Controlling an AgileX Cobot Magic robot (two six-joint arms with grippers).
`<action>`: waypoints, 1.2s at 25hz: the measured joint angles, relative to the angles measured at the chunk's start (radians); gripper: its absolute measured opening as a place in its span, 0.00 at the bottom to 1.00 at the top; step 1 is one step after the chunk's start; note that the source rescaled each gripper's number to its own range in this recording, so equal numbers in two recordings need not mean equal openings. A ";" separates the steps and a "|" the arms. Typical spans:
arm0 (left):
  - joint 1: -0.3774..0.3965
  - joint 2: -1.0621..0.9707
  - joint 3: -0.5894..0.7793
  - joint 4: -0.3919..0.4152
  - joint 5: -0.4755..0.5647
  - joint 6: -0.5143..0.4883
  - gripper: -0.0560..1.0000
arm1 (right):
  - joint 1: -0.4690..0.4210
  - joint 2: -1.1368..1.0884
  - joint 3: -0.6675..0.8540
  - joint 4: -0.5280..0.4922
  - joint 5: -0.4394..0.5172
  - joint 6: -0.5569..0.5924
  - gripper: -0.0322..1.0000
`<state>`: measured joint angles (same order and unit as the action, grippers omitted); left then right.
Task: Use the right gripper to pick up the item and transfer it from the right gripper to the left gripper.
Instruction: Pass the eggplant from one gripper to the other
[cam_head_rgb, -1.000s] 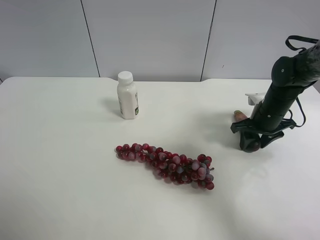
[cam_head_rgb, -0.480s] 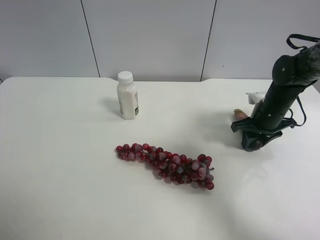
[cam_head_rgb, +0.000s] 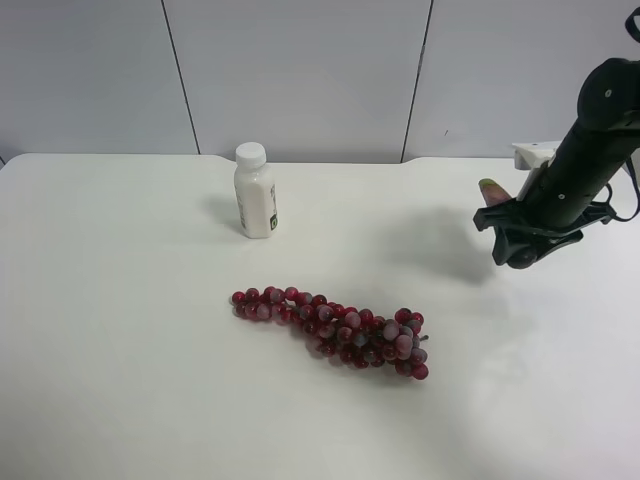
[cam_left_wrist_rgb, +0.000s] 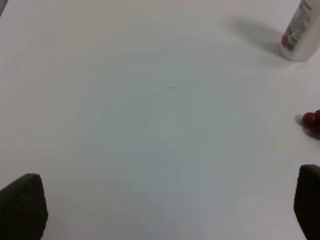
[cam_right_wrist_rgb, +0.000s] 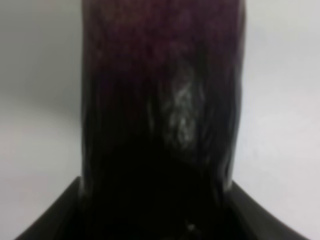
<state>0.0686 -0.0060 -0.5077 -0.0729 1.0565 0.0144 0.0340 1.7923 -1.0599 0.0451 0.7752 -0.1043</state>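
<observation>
- Only one container here: a white bottle (cam_head_rgb: 254, 190), standing upright toward the back of the tabletop (cam_head_rgb: 120, 380) with its white cap on. It's opaque, so I can't tell what's inside, if anything.
- The eggplant (cam_right_wrist_rgb: 160, 125) is in the right gripper (cam_head_rgb: 515, 250), on the arm at the exterior high view's right. The jaws are clamped on the dark, fat part. The yellow-green tip (cam_head_rgb: 491, 188) sticks up and out of the gripper, tilted toward the bottle's side.
- It looks held up off the tabletop, with a soft shadow on the surface a bit apart from it.
- On the right wrist camera the eggplant pretty much fills the view: near-black and glossy, going purple toward the far end, with black gripper parts hugging it at both sides.
- The left gripper (cam_left_wrist_rgb: 165, 205) hangs over bare tabletop with its jaws spread wide and nothing between them. Its two fingertips (cam_left_wrist_rgb: 22, 205) sit at opposite corners of the wrist view. The bottle and a couple of grapes peek in at one edge.
- Count: one bottle, one eggplant, one bunch of red grapes (cam_head_rgb: 335, 330).
- The grapes lie flat mid-tabletop, well apart from the bottle and the eggplant.
</observation>
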 joint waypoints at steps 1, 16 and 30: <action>0.000 0.000 0.000 0.000 0.000 0.000 1.00 | 0.000 -0.014 0.000 0.004 0.007 0.000 0.04; 0.000 0.000 0.000 0.000 0.000 0.000 1.00 | 0.212 -0.117 0.000 0.013 0.055 -0.053 0.04; 0.000 0.000 0.000 0.000 0.000 0.000 1.00 | 0.436 -0.173 0.000 0.013 0.066 -0.122 0.04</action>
<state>0.0686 -0.0060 -0.5077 -0.0729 1.0565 0.0144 0.4697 1.6190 -1.0599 0.0586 0.8415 -0.2265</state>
